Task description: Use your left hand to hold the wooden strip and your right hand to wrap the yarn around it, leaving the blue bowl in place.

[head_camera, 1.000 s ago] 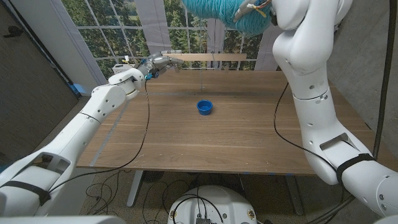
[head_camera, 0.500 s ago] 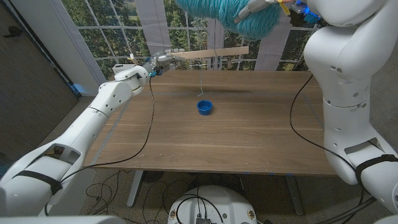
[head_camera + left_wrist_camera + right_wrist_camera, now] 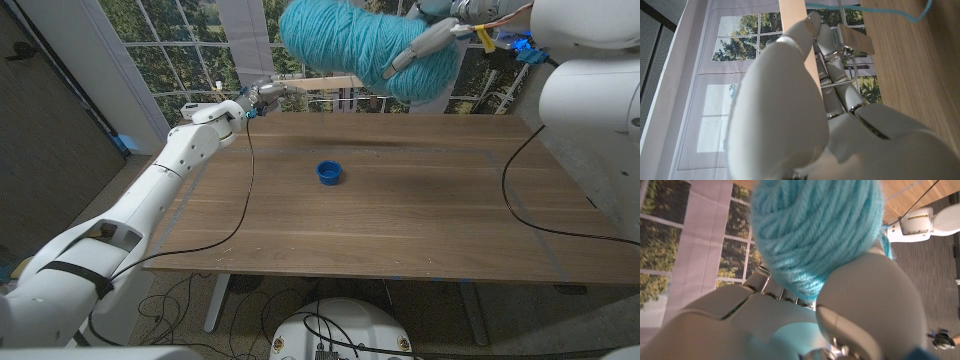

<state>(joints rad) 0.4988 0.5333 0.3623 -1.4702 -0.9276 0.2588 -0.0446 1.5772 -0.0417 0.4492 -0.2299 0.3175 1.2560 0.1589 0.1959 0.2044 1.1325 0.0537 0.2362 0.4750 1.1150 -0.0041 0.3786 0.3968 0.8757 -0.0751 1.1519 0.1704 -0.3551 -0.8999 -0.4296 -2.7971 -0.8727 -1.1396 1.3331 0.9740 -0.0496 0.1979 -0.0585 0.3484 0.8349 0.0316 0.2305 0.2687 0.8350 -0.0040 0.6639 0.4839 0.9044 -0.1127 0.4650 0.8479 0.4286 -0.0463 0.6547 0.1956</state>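
My left hand grips one end of the wooden strip, held level above the table's far edge. Its fingers close round the strip in the left wrist view, where a turquoise strand crosses it. My right hand holds a big skein of turquoise yarn high over the far side, just above the strip. In the right wrist view the yarn sits in that hand. The small blue bowl stands mid-table.
The wooden table spreads below both arms. Black cables hang over it at left and right. Large windows stand behind the far edge.
My right hand has swung the yarn skein lower and closer to me, over the strip. The left hand has shifted the strip slightly. The bowl has stayed put.
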